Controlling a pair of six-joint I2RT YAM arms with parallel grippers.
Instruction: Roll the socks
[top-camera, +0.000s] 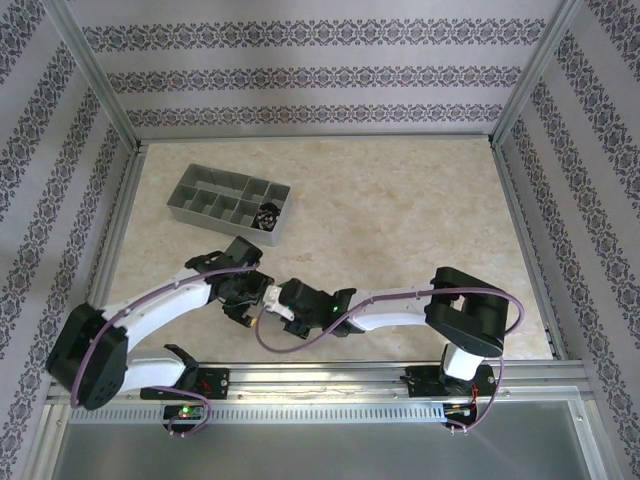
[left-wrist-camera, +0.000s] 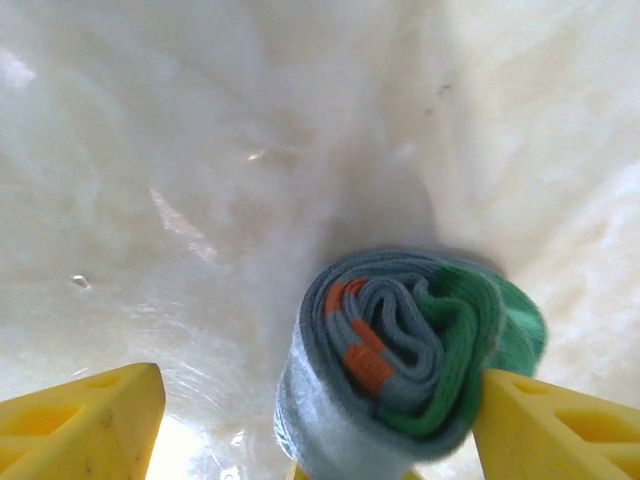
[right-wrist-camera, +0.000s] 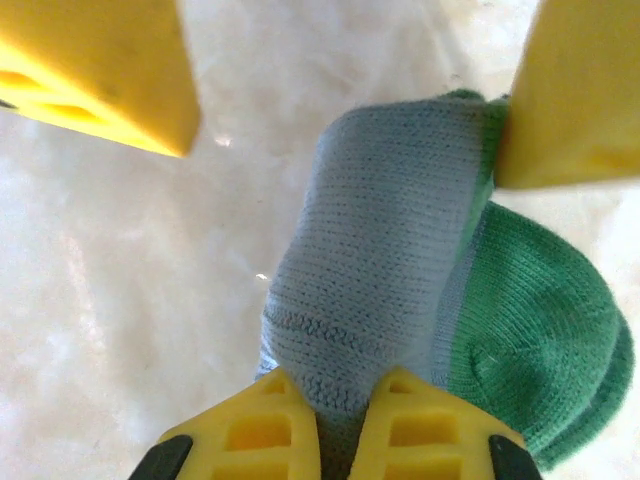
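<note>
So the blue-grey sock (left-wrist-camera: 390, 350) is rolled into a fat little bundle. You can see the spiral from the end, with orange bits in the middle and the green toe wrapped round at 3 o'clock. It sits on the marble-look table (top-camera: 400, 220), at about 7 o'clock from the table's centre, right where the two arms meet.

The right gripper (right-wrist-camera: 338, 385) is pinched tight on the blue-grey part of the roll, with knit fabric bulging out between its yellow fingers. In the right wrist view the green toe hangs off toward 4 o'clock.

The left gripper (left-wrist-camera: 320, 375) is spread wide around the same roll. Its finger at 4 o'clock in its own view is touching the green edge, while the one at 8 o'clock is well clear of the sock.

Up at 10 o'clock on the table is the grey tray (top-camera: 185, 212). There's a black-and-white bundle (top-camera: 268, 215) in the compartment at its 4 o'clock corner. It looks like the striped sock, but it's too small to tell how it's folded.
</note>
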